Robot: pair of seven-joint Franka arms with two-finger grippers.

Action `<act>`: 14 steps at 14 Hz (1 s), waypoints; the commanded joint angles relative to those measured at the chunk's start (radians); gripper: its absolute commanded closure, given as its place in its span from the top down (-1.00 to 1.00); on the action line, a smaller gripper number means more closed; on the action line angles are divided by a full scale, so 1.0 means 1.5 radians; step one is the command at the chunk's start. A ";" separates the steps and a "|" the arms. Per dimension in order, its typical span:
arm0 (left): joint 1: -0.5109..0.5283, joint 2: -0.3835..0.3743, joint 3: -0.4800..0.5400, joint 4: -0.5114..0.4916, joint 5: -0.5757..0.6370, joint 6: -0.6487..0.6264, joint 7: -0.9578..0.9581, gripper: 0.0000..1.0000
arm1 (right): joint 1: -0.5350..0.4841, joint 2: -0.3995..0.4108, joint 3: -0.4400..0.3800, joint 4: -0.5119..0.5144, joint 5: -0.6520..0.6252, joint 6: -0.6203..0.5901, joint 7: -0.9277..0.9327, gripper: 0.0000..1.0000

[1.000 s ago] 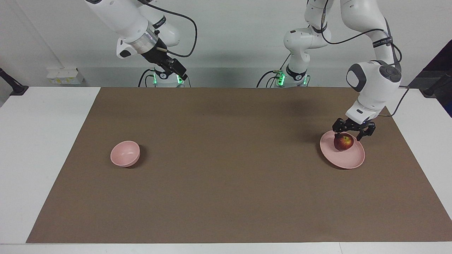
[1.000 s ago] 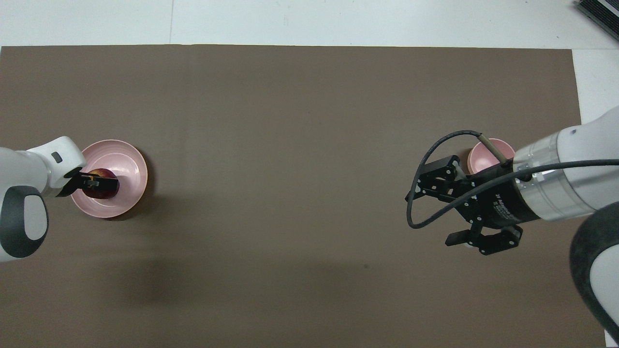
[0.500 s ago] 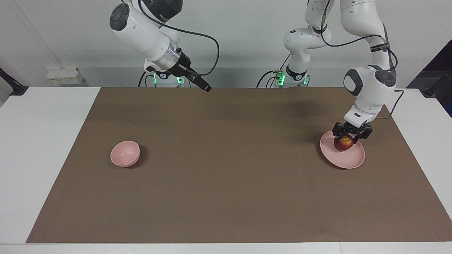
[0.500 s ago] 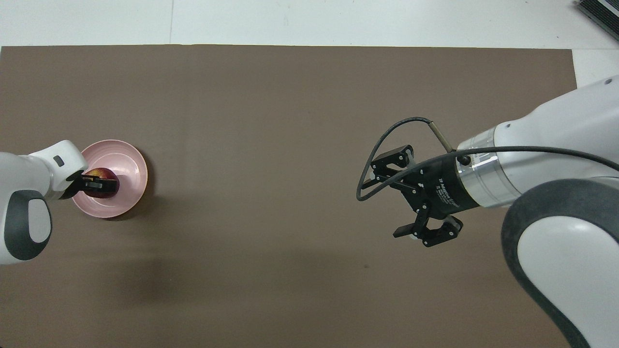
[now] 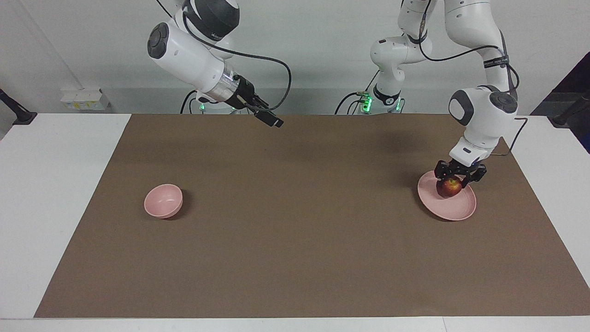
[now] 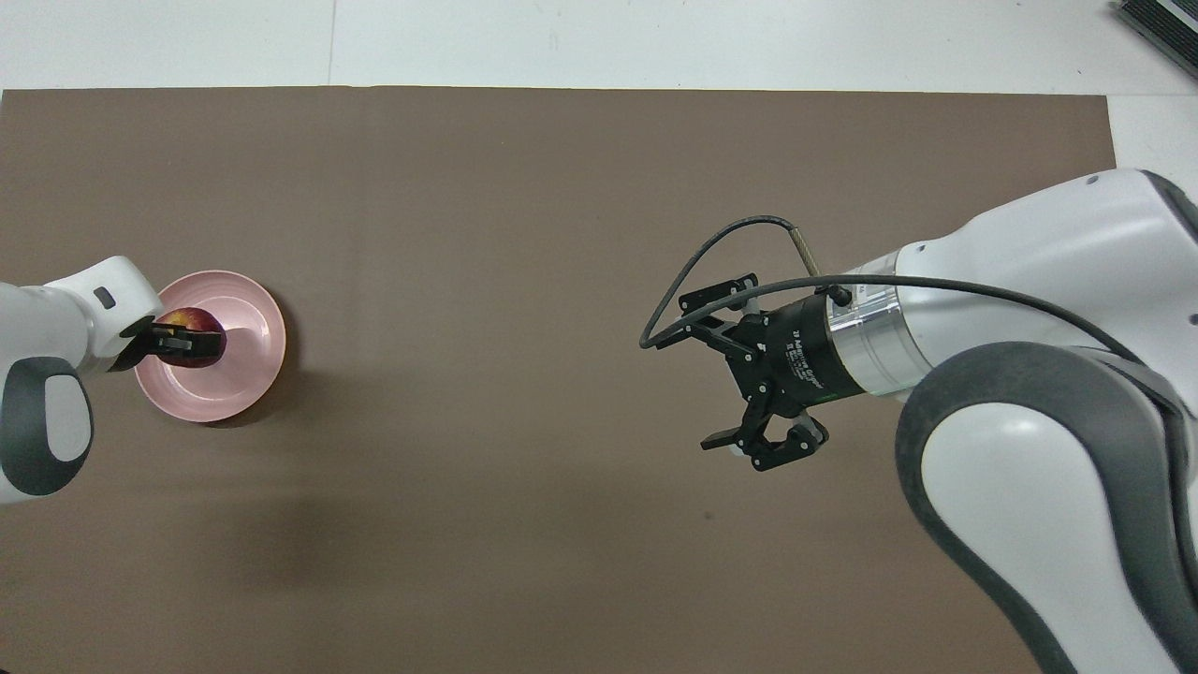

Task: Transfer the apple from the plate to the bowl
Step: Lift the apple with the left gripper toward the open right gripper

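The dark red apple (image 5: 451,188) lies on the wide pink plate (image 5: 454,208) at the left arm's end of the table. My left gripper (image 5: 458,179) is down over the plate with its fingers closed on the apple's sides. The overhead view shows the apple (image 6: 190,321), the plate (image 6: 251,344) and the left gripper (image 6: 192,344) the same way. The small pink bowl (image 5: 163,200) stands empty toward the right arm's end. In the overhead view the right arm hides it. My right gripper (image 5: 274,121) is open and empty, raised high over the mat (image 6: 700,373).
A brown mat (image 5: 295,240) covers most of the white table (image 5: 50,193). Nothing else stands on it between the bowl and the plate.
The left gripper's fingers have closed in on the apple, which stays on the plate. The right arm has swung toward the middle of the table, high up, covering the bowl from above.
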 commanded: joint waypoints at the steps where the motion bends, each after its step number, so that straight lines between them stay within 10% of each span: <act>1: -0.019 -0.011 -0.003 0.041 0.000 -0.057 -0.001 -1.00 | 0.002 0.007 0.001 -0.012 0.037 0.035 0.039 1.00; 10: -0.160 -0.021 -0.004 0.121 -0.203 -0.134 -0.099 -1.00 | 0.029 0.013 0.001 -0.031 0.058 0.063 0.079 1.00; 14: -0.221 -0.020 -0.004 0.130 -0.307 -0.131 -0.161 -1.00 | 0.068 0.063 0.001 -0.040 0.080 0.203 0.125 1.00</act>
